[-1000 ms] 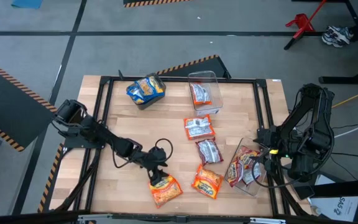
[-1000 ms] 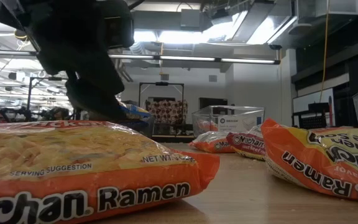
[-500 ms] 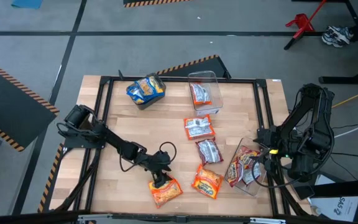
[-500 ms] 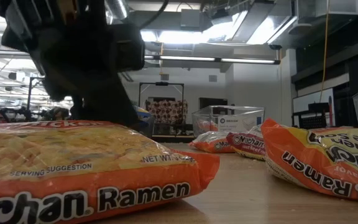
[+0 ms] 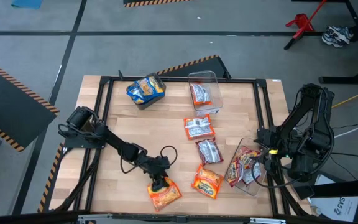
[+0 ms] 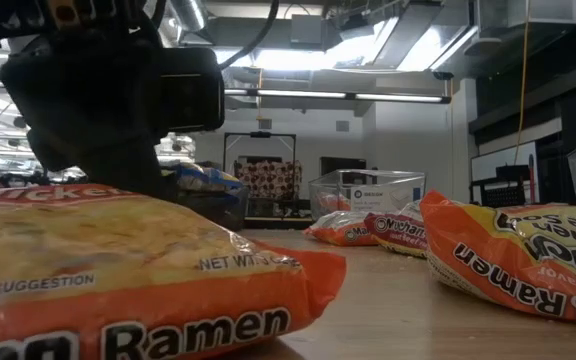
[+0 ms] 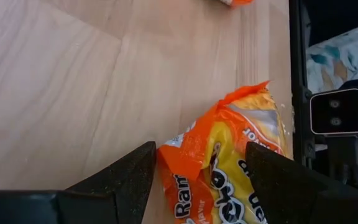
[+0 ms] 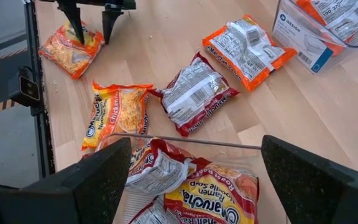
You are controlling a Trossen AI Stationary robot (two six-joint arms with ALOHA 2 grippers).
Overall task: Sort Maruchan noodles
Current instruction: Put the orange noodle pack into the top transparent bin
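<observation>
An orange Maruchan noodles packet point(image 5: 165, 193) lies flat near the table's front edge. My left gripper point(image 5: 158, 182) is open and comes down on its far end; in the left wrist view that end point(image 7: 229, 155) sits between the two fingers. A second orange packet point(image 5: 207, 182) and two red-and-silver ones point(image 5: 208, 151) point(image 5: 199, 129) lie flat mid-table. My right gripper point(image 5: 261, 151) waits open above a clear bin point(image 5: 234, 174) of red packets at the near right. My left gripper stands astride the orange packet's far end point(image 7: 185, 149), open, with one finger point(image 7: 129, 177) against the packet's corner and the other finger point(image 7: 272, 174) at its opposite side. The fingers slant down from the table's left side. The packet lies on the table.
A dark bin with blue-and-yellow packets point(image 5: 146, 89) stands at the far left. A clear bin point(image 5: 204, 93) holding a red packet stands at the far middle. A black frame point(image 5: 98, 124) runs along the table's edges. Bare wood shows left of centre.
My left gripper has sunk toward the orange packet and the table's near edge, tipping further down, its fingers still open. The packet has shifted a little toward the near edge.
</observation>
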